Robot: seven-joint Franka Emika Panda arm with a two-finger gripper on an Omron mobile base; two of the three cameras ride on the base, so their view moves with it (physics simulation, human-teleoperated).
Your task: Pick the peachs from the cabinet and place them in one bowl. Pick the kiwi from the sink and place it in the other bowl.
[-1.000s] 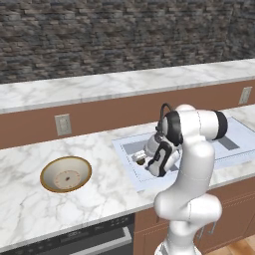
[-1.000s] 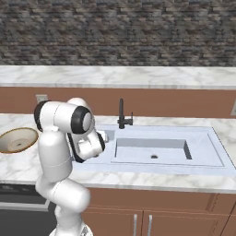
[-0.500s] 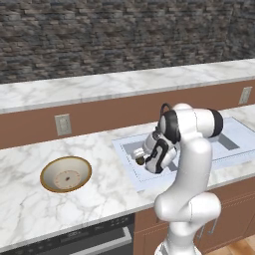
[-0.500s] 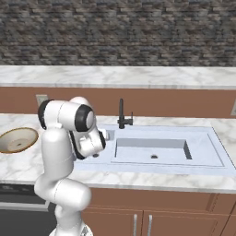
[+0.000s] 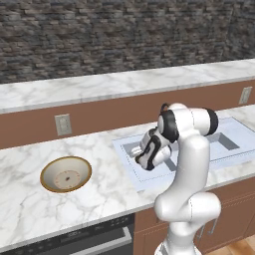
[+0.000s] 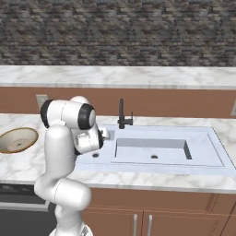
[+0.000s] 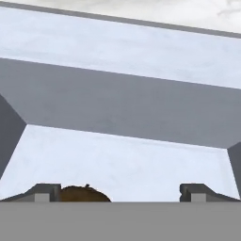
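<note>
Right now the arm is bent down over the near-left corner of the sink (image 5: 234, 149), hand dipped toward the basin. From the hand camera the gripper (image 7: 120, 192) is spread wide, tips far apart, nothing clamped between them. A brown fuzzy lump, the kiwi (image 7: 84, 194), sits on the pale basin floor just inside the left fingertip (image 7: 43, 192); whether it touches the tip is hard to tell. Only its top edge shows. Ahead of the gripper are the grey basin wall and the flat pale rim beyond it.

From the right base camera the sink (image 6: 203, 152) lies in the marble counter (image 6: 216, 182), black faucet (image 6: 122, 115) at its far-left edge, small dark drain (image 6: 154, 156) in the basin floor. The hand hides behind the wrist in the right base view.

Left of the sink, well apart from it, the brown-rimmed bowl (image 5: 65, 174) sits on the counter, cream inside. A wall outlet (image 5: 63, 124) is on the brown backsplash behind it. Stone wall above.
</note>
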